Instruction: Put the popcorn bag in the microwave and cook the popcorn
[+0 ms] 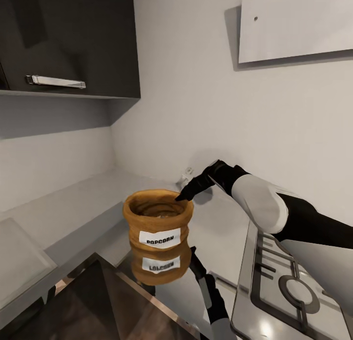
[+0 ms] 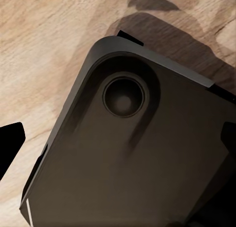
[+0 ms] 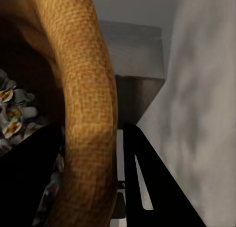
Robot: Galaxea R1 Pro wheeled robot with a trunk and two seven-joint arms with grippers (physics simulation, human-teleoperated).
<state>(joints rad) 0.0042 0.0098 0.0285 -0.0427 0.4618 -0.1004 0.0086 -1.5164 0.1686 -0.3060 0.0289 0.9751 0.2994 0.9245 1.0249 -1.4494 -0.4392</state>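
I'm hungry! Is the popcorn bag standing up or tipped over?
Standing up: the popcorn bag sits upright on the countertop, open mouth up, label level.

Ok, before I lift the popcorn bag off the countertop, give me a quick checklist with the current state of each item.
1. Right pincer at the rolled rim of the popcorn bag: ok.
2. Rim between the fingers, one inside and one outside: ok in the right wrist view.
3. Pincer fully shut on the rim: cannot tell.
4. Bag upright on the countertop, label facing the head camera: ok.
5. Popcorn inside the bag: ok.
6. Microwave located for the transfer: cannot tell.
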